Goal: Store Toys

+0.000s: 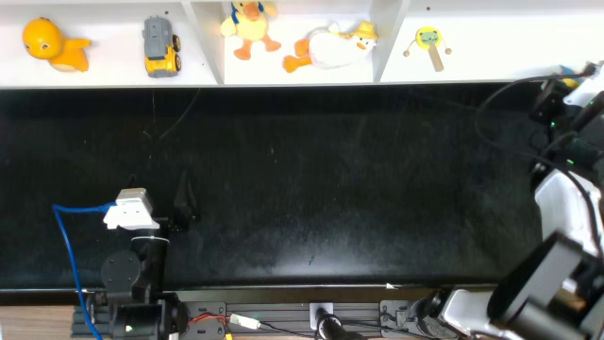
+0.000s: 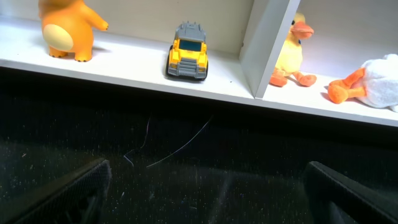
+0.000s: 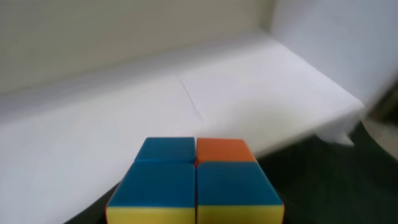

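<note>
Looks like the placing step: your right claw (image 1: 574,83) grasps the cube (image 3: 196,180) at the shelf's (image 3: 124,124) right end, left claw (image 2: 205,186) spread empty; next you should set it down level, then release.

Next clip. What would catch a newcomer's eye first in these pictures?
First, the bright toys lined up in the white shelf along the black table's far edge: an orange figure and a yellow truck in the left compartment, a yellow duck and a white duck in the middle one. Then the blue, orange and yellow cube, held by the right gripper at the shelf's right end, by a bare stretch of it.
</note>
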